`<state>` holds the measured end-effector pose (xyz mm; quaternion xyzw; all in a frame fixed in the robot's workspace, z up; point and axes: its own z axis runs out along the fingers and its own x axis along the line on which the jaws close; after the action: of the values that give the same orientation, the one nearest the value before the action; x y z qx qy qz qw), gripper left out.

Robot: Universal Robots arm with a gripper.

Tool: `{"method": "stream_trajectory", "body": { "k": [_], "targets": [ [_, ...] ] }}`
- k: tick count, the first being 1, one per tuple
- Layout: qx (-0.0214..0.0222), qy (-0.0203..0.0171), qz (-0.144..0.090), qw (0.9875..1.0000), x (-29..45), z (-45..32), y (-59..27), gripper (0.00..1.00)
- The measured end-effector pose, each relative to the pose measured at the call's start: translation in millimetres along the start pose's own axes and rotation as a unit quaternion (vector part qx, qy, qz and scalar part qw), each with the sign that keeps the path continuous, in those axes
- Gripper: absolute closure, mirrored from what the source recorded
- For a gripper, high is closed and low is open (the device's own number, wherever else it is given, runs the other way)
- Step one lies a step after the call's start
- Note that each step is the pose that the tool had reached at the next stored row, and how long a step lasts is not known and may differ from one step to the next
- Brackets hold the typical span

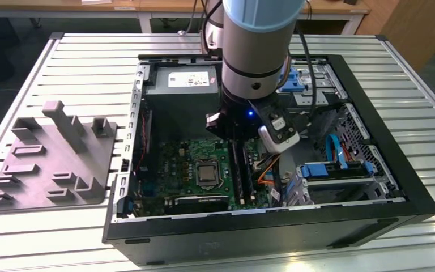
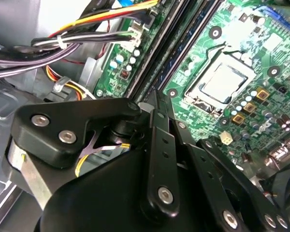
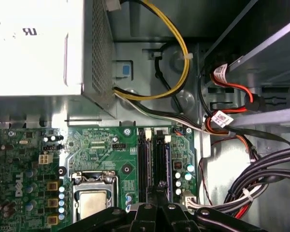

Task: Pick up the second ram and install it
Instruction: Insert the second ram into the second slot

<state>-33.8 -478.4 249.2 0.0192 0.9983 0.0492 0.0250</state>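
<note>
Reaching down into the open computer case (image 1: 399,192) on the table (image 1: 66,51), the hand (image 1: 237,136) hangs right over the long black slots (image 1: 240,170) on the green board (image 1: 195,164). In the first wrist view the hand (image 3: 157,195) sits at the near end of the slots (image 3: 152,159), its tips close together. As for the second ram (image 2: 157,104), I cannot tell for sure whether it is held between those tips. I think this is the putting-in step. The stick needs to line up straight with a slot and get a firm, even push. The grey holder block (image 1: 47,158) sits at the exterior view's left.
</note>
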Motion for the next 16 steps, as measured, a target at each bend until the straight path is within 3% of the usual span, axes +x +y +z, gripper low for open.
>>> {"method": "stream_trajectory", "body": {
  "k": [4,16],
  "targets": [
    [-0.0010,0.0000,0.000,1.0000,0.0,-0.2,4.3,0.90],
    [-0.0011,0.0000,0.000,1.0000,-0.4,-11.2,6.5,0.90]
  ]
}}
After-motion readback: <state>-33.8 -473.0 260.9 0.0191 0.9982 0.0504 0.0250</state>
